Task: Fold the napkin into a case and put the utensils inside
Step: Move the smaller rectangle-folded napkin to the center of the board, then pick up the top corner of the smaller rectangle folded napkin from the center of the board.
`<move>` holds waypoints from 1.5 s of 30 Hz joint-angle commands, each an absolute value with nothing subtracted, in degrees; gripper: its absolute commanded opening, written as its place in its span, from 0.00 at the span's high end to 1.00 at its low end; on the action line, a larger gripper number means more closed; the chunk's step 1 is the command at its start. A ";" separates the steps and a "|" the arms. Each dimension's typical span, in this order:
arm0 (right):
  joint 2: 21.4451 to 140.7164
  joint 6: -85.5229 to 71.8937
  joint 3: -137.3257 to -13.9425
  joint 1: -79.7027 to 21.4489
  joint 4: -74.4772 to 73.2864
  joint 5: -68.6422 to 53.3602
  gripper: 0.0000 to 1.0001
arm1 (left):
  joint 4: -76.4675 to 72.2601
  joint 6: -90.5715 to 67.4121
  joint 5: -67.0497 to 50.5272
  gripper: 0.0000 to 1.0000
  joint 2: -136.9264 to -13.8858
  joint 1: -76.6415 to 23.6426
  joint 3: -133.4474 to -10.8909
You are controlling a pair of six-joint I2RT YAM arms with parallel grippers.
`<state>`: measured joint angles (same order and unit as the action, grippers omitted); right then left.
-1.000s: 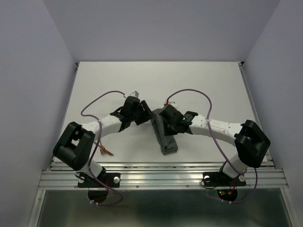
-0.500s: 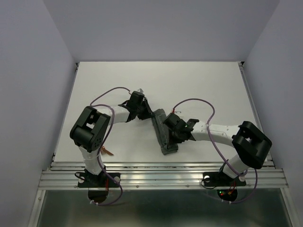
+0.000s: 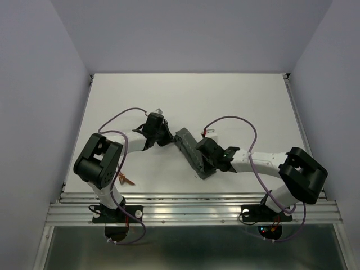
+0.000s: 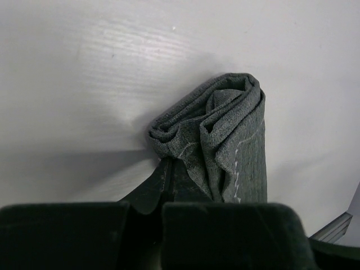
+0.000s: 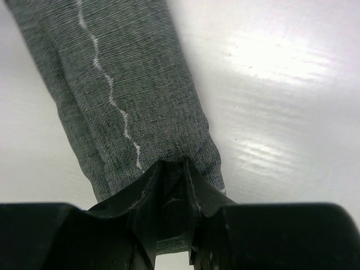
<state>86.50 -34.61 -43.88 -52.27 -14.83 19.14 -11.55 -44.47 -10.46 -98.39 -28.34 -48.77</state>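
The grey-green napkin (image 3: 190, 151) lies folded into a narrow strip, running diagonally across the middle of the table. My left gripper (image 3: 167, 136) is at the strip's far end, shut, its tips (image 4: 167, 164) pinching the edge of the bunched, rolled folds of the napkin (image 4: 225, 124). My right gripper (image 3: 203, 165) is partly open on the near end. There the napkin (image 5: 124, 84) stretches away from the gripper (image 5: 171, 166), with cloth between its fingers. The copper-brown utensils (image 3: 125, 180) lie near the table's front edge beside the left arm's base, apart from both grippers.
The white table (image 3: 236, 101) is enclosed by pale walls on three sides. An aluminium rail (image 3: 191, 205) runs along its near edge. Purple cables (image 3: 247, 129) loop above both arms.
My left gripper went from open to shut at the napkin's far end as its arm drew in. My right gripper slid toward the strip's near end. The strip's far end shifted slightly left.
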 commanded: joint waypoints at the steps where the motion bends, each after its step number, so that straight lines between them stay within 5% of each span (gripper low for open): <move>1: 88.24 -28.31 -42.19 -52.03 -10.65 29.09 0.73 | -11.51 -45.96 -10.20 1.00 -91.15 -28.56 -43.69; 18: 84.37 -17.58 -53.25 -52.03 -12.56 19.42 0.64 | -8.09 -47.37 -7.21 0.85 -79.10 -28.48 -36.47; 23: 87.18 -16.79 -61.06 -52.03 -16.25 18.90 0.51 | -6.77 -47.29 -6.51 0.85 -77.96 -27.95 -37.26; 31: 97.02 -15.39 -72.33 -52.56 -17.14 17.49 0.50 | -6.77 -46.85 -7.99 0.85 -78.48 -25.84 -37.27; 34: 100.71 -13.36 -75.75 -52.56 -16.79 15.56 0.48 | -6.86 -46.32 -8.96 0.77 -79.36 -25.49 -37.62; 38: 105.02 -11.26 -78.83 -52.56 -16.70 15.29 0.46 | -7.38 -45.97 -9.67 0.46 -79.81 -25.31 -37.71; 45: 108.37 -10.37 -80.77 -52.56 -16.08 15.12 0.46 | -6.86 -46.23 -9.23 0.47 -79.10 -24.96 -37.44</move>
<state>108.05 -12.10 -77.58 -52.21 -16.64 15.53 -6.85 -46.98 -9.08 -79.88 -25.39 -35.94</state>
